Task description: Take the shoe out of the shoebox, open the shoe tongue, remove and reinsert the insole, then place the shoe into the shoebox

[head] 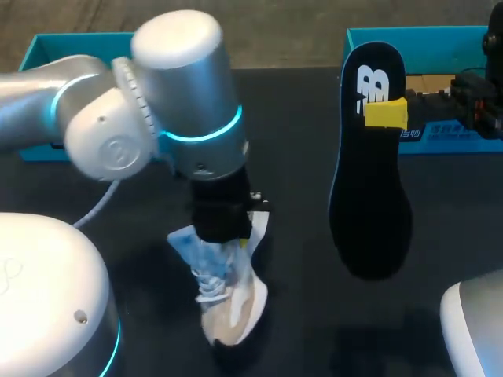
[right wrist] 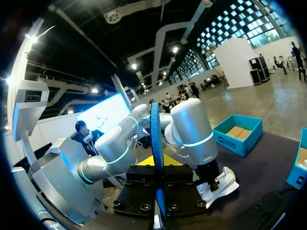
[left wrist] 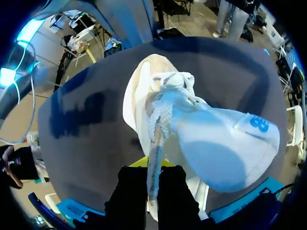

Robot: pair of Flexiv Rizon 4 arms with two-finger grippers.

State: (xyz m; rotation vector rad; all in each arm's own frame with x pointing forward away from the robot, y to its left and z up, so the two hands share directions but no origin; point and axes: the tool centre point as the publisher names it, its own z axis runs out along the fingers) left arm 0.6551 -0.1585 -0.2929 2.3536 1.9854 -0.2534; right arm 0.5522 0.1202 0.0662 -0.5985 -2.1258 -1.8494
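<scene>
Left jaws pinch the white-and-beige laced sneaker [head: 229, 302] above the black desk [head: 299, 133], right jaws pinch the black foam insole [head: 369, 196] aloft: insole out, reinsertion and boxing remain.

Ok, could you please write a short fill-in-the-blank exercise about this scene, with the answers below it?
1. The right gripper holds the black ____ up in the air.
2. The left gripper is shut on the white ____.
3. The colour of the open shoebox is ____.

Answers: insole; shoe; blue.
</scene>
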